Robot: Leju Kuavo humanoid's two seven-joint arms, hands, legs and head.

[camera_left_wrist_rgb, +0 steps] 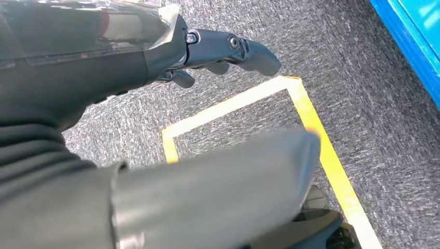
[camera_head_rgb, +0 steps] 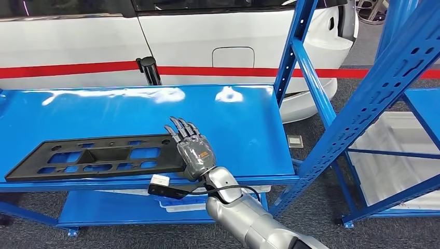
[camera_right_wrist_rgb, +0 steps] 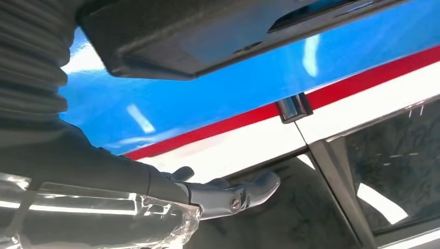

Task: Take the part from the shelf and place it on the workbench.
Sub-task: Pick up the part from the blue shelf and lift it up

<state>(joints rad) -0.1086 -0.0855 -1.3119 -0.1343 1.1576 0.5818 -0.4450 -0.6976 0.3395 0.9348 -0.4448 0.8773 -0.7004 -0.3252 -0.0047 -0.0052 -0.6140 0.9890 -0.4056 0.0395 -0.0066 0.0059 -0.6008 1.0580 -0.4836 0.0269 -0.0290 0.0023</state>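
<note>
Black plastic part point(camera_head_rgb: 96, 155) lying flat on the blue desk point(camera_head_rgb: 244, 124), near-left, long edge along the near rim.

Right hand point(camera_head_rgb: 191, 148) resting just beside the part's right end, fingers stretched apart and holding nothing; contact with the part hard to tell. Left hand point(camera_left_wrist_rgb: 155, 57) hanging over grey carpet point(camera_left_wrist_rgb: 363, 104) with yellow floor tape point(camera_left_wrist_rgb: 316, 129), fingers loosely open, empty. Likely light and stiff, a thin panel full of cut-outs, smooth and prone to sliding on the glossy top; best gripped at the right end or through a cut-out rim.

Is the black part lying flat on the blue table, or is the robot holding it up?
Lying flat. The black part rests on the blue table, and the right hand beside its end has straight fingers, not gripping it.
</note>
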